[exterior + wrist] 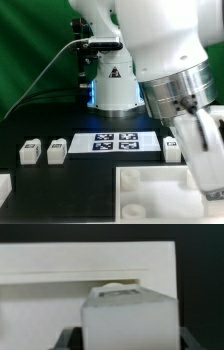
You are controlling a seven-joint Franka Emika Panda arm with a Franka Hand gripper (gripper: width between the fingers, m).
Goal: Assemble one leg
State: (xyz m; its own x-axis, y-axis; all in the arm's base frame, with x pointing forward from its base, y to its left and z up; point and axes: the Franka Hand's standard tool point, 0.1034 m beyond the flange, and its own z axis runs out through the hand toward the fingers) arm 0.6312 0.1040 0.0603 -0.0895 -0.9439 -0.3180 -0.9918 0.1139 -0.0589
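White legs (57,151) with black-white tags; white marker board (113,142); black table (90,185).

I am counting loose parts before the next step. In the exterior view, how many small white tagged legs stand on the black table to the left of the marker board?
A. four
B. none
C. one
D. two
D: two legs, one and another, stand side by side on the table, left of the marker board.

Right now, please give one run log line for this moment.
gripper: shut on leg | below: white tray piece | loose legs on table: untouched
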